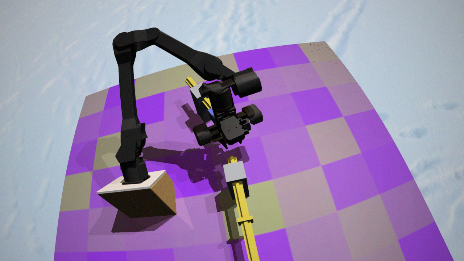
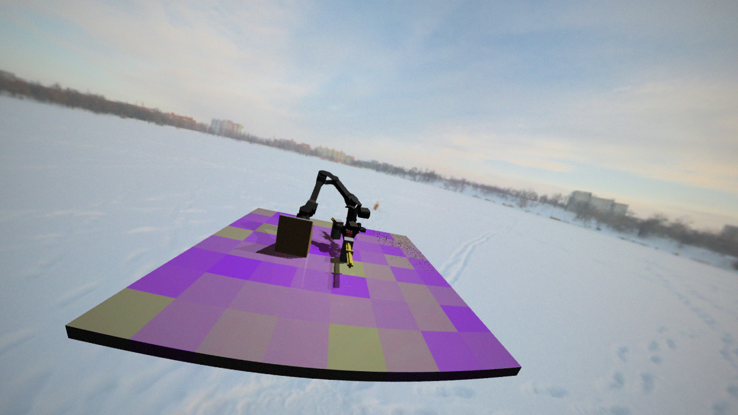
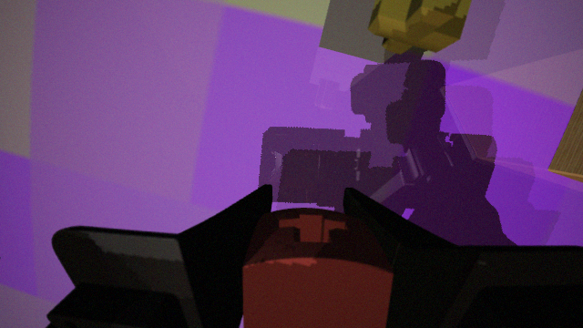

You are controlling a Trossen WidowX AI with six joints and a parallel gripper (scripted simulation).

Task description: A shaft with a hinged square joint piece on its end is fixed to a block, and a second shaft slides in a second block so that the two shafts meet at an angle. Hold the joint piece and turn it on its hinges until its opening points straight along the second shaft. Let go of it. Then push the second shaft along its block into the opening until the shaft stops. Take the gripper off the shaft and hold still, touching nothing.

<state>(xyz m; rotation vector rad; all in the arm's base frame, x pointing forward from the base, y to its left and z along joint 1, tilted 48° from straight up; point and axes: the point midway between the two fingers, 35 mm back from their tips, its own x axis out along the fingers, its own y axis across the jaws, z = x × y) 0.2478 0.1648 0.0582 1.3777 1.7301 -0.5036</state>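
My gripper (image 1: 233, 144) (image 3: 308, 193) is shut on the red joint piece (image 3: 319, 292), with a finger on either side of it; a little red also shows in the exterior view (image 2: 349, 233). A lit, T-like shape shows at its front end; whether its opening lines up with the second shaft I cannot tell. The yellow first shaft (image 1: 206, 103) runs from its grey-topped block (image 1: 196, 90) to a blue part (image 1: 211, 111), partly behind the gripper. The yellow second shaft (image 1: 242, 207) (image 2: 349, 253) (image 3: 419, 23) passes through its block (image 1: 235, 172); its near end stands apart from the joint piece.
The arm's base stands on a wood-sided pedestal (image 1: 165, 194) (image 2: 294, 236) left of the second block. A collar (image 1: 245, 220) sits on the second shaft beyond its block. Arm shadows lie across the checkered table (image 1: 331, 136) (image 2: 304, 304). The wrist hides most of the joint from the top view.
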